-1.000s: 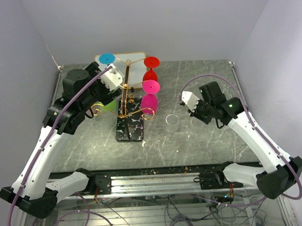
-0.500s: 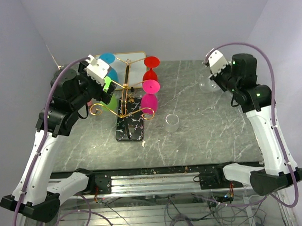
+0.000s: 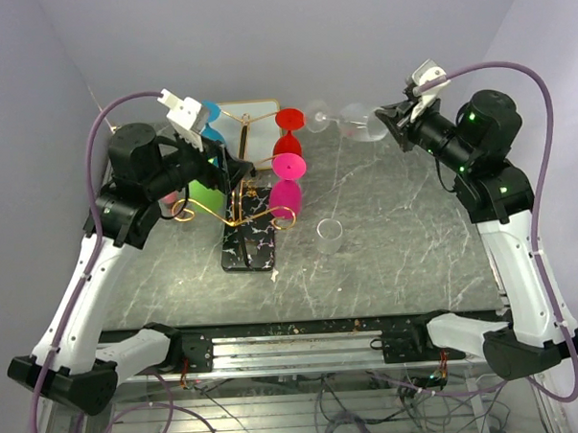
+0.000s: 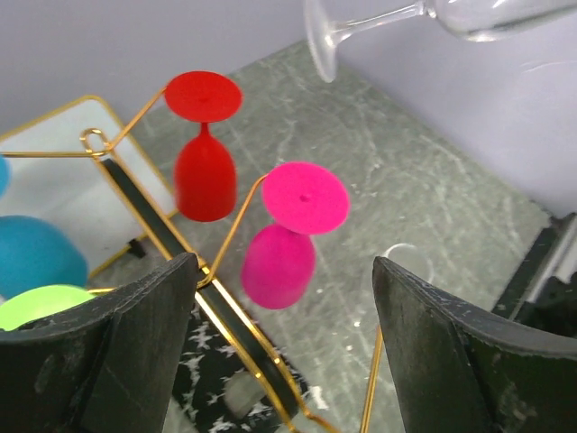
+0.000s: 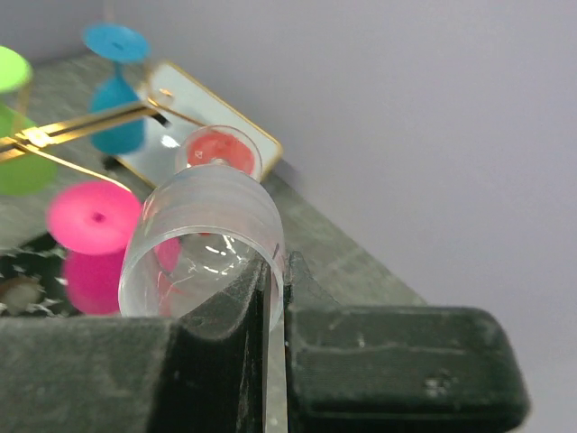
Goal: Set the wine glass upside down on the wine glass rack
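Note:
The clear wine glass (image 3: 360,123) hangs in the air on its side, foot pointing left toward the rack. My right gripper (image 3: 388,116) is shut on its rim, one finger inside the bowl, as the right wrist view shows (image 5: 279,266) with the glass (image 5: 206,236). The wine glass rack (image 3: 239,180), gold arms on a black marbled base (image 3: 249,245), stands left of centre. My left gripper (image 3: 225,169) is open and empty above the rack; in the left wrist view (image 4: 284,271) the gold arms (image 4: 135,194) and the clear glass (image 4: 379,20) show.
Upside down on the rack hang a red glass (image 3: 289,130), a pink glass (image 3: 287,184), a blue glass (image 3: 206,122) and a green glass (image 3: 207,193). A clear tumbler (image 3: 330,236) stands right of the base. A white gold-rimmed tray (image 3: 251,117) lies behind the rack.
My right arm has lifted the clear glass from the table up and back, turning it on its side toward the rack. My left arm has risen and swung over the rack.

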You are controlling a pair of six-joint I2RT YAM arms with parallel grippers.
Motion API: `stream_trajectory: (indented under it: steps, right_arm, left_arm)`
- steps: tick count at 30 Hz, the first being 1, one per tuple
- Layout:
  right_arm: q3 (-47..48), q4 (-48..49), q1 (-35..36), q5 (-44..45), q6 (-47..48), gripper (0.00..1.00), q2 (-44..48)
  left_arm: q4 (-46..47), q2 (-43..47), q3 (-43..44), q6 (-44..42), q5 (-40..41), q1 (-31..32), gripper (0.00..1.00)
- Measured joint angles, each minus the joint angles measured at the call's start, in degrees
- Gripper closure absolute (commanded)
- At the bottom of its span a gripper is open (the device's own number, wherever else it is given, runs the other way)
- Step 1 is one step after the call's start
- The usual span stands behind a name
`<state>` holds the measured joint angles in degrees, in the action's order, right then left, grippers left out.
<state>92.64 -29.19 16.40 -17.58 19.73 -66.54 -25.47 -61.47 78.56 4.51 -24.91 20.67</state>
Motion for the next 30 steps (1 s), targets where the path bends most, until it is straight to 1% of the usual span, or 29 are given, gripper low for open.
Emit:
stream_trajectory:
  steps: [3,6,10,16,19,25,30]
  right_arm:
    - [0.3,3.1,3.1,-2.8,-3.2,1.00,-1.1]
    - [1.6,4.2,5.2,-5.1,-5.9,1.00,-2.9]
    - [3.1,5.5,5.9,-8.3,-9.5,1.00,-5.3]
    - [3.4,5.9,6.2,-11.7,-12.5,1.00,-6.0]
    - [3.5,6.0,6.2,-13.2,-13.4,1.00,-6.0]
    - [3.5,6.2,6.2,-15.5,-13.8,1.00,-6.0]
    - [3.5,6.2,6.2,-15.9,-13.8,1.00,-5.9]
  left_arm:
    - [2.2,-2.4,0.0,4.2,-2.8,0.0,0.13]
    - [4.6,-4.4,-0.1,7.6,-4.8,0.0,0.14]
    - [9.5,-6.3,-0.4,12.1,-6.1,0.0,0.17]
    - [12.1,-9.0,0.2,16.3,-6.1,0.0,0.20]
    - [13.2,-9.7,0.3,18.0,-6.1,0.0,0.26]
    - [14.8,-11.2,0.4,20.1,-6.3,0.0,0.43]
    - [15.0,-11.9,0.4,20.9,-6.6,0.0,0.52]
